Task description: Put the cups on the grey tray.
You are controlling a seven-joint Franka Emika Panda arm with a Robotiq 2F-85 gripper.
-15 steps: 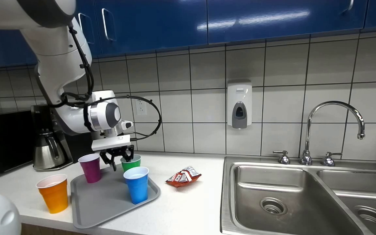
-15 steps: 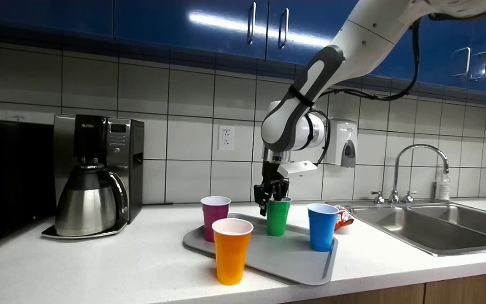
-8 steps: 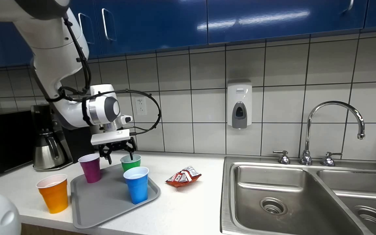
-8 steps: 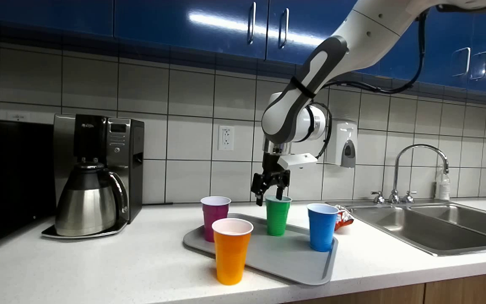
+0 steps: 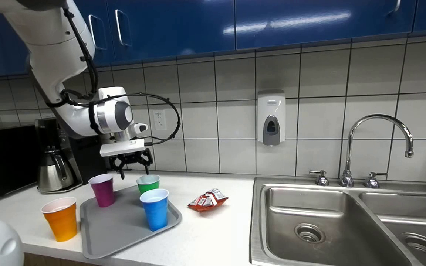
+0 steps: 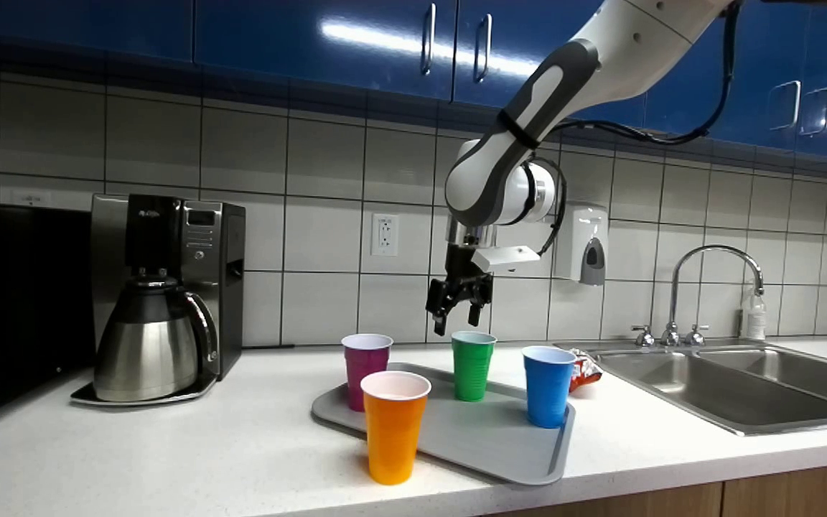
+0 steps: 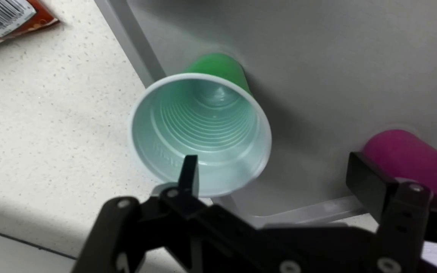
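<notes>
In both exterior views the grey tray (image 5: 117, 229) (image 6: 485, 441) lies on the counter. The green cup (image 5: 149, 187) (image 6: 472, 370), the purple cup (image 5: 102, 193) (image 6: 366, 370) and the blue cup (image 5: 155, 211) (image 6: 548, 393) stand upright on it. The orange cup (image 5: 62, 221) (image 6: 393, 439) stands upright on the counter beside the tray. My gripper (image 5: 134, 174) (image 6: 456, 324) is open and empty, above the green cup's rim and clear of it. In the wrist view, one finger of the gripper (image 7: 273, 165) overlaps the green cup (image 7: 203, 125), the other the purple cup (image 7: 408, 163).
A red snack bag (image 5: 208, 200) lies on the counter between the tray and the steel sink (image 5: 259, 221). A coffee maker with a steel pot (image 6: 148, 352) stands at the back. The tiled wall (image 6: 324, 309) is behind the arm.
My gripper has risen up out of the green cup, where one finger was at its rim, and is now above it. It has opened wider. The cups and tray have not moved.
</notes>
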